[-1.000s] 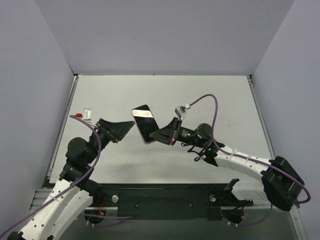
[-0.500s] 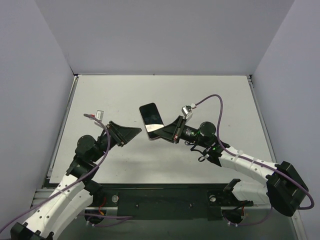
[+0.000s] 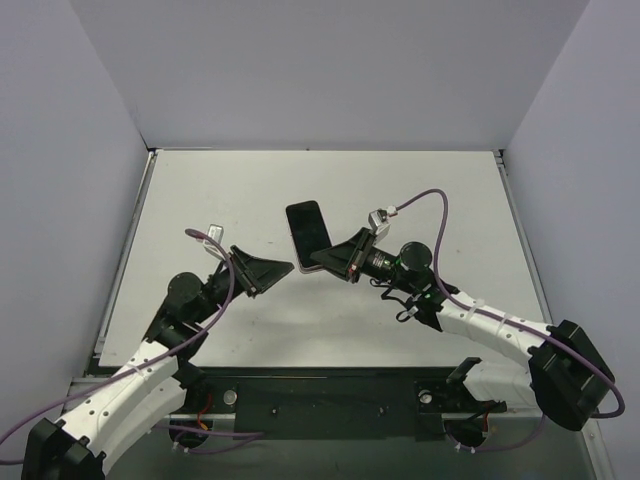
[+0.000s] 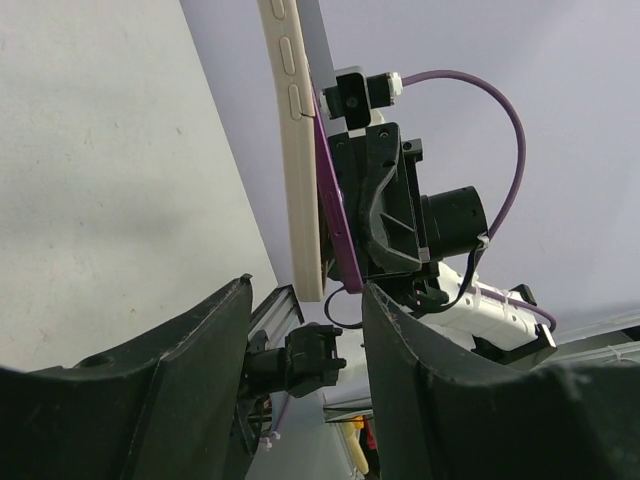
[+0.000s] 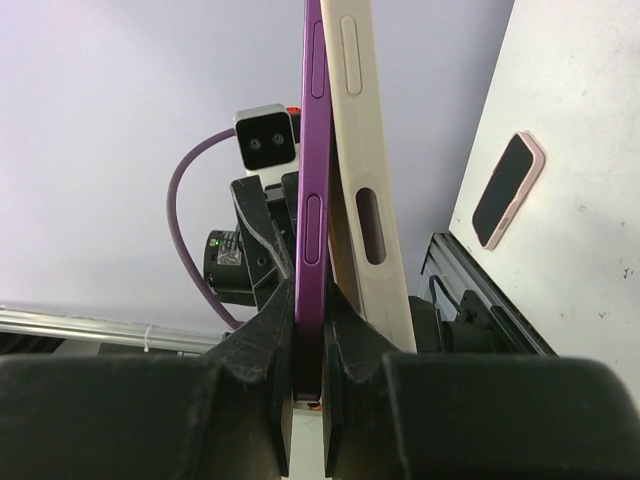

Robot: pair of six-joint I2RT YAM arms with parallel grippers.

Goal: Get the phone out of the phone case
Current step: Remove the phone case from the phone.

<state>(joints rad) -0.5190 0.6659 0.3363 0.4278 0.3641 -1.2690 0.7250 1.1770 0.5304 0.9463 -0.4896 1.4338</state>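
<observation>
The left fingers (image 4: 200, 390) are spread open at the lower end of the cream phone case (image 4: 300, 200), raised above the surface (image 3: 200, 190). The case should be pinched alone and peeled leftward while the purple phone (image 5: 308, 220) is clamped by the right fingers (image 5: 245, 375).

Plain lavender-grey walls (image 3: 330, 70) rise beyond and beside my fingers (image 3: 262, 268), enclosing the pale grey table (image 3: 450, 190) beneath them under even light.

The top external camera looks down from behind onto the white table (image 3: 250, 190). The 2 wrist cameras face each other closely, sharing the purple phone (image 5: 309, 150) edge-on against its cream case (image 5: 360, 120).
</observation>
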